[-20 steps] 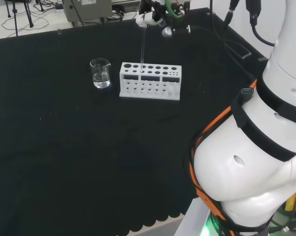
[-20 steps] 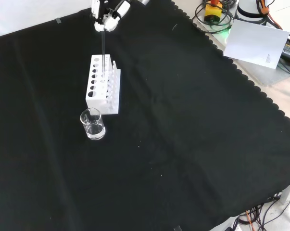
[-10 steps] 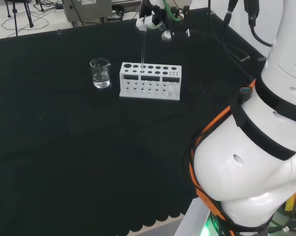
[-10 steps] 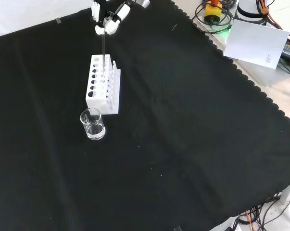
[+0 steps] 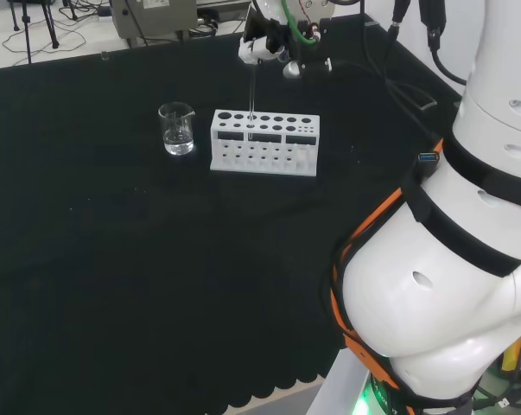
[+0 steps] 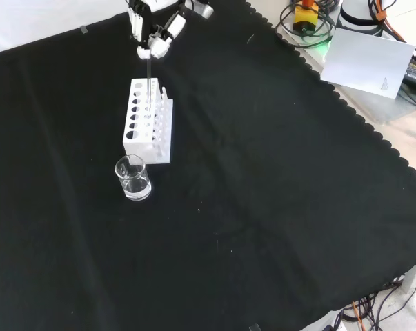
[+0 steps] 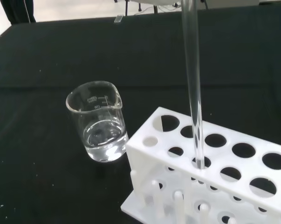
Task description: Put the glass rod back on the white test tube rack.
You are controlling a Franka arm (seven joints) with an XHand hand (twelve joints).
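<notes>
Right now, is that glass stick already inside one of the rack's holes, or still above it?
Inside. In the wrist view the glass rod stands nearly upright, its lower end through a hole in the white rack, while the hand pinches its top.

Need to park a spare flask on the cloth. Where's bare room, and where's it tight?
Front view: bare black cloth runs from right of the white test tube rack to the scalloped edge, and below the beaker. Tight: the beaker stands close by the rack's end, and the hand holds the glass rod in a rack hole.
</notes>
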